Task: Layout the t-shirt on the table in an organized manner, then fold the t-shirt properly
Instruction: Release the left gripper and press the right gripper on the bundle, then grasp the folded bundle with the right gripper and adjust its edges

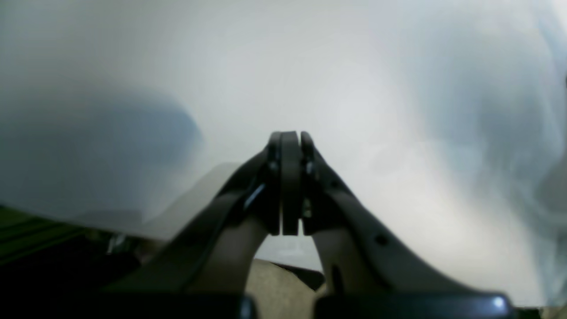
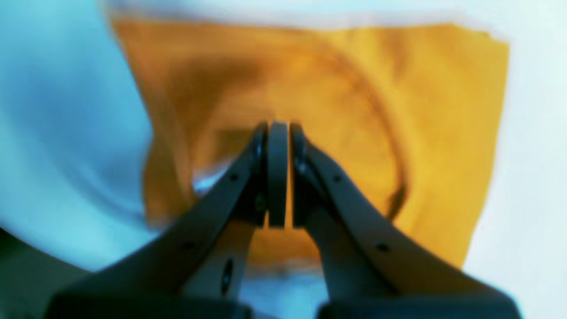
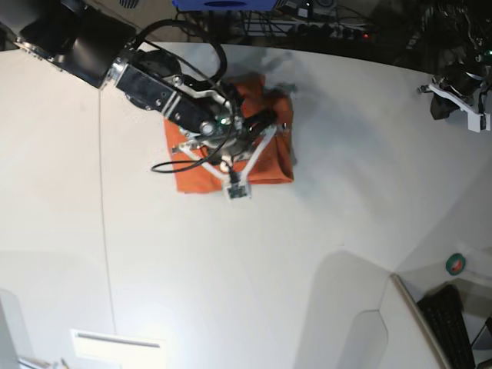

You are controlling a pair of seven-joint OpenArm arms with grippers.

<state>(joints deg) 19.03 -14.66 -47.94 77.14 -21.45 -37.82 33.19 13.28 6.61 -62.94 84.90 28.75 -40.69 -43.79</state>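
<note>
While over folded t-shirt (image 2: 434, 110), right claw (image 2: 278, 133) pressed together, empty; left claw (image 1: 290, 141) likewise; no writing legible.

The soft fabric t-shirt (image 3: 269, 157) at upper centre was plain solid orange, unpatterned; the smooth matte table (image 3: 231, 277) was white, crossed by a thin dark seam.

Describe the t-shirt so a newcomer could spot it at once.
Start from the large white table and look toward its far side, under the right arm's shut gripper. There lies the t-shirt, folded into a compact rectangle. It is the only orange thing on the white surface.
</note>
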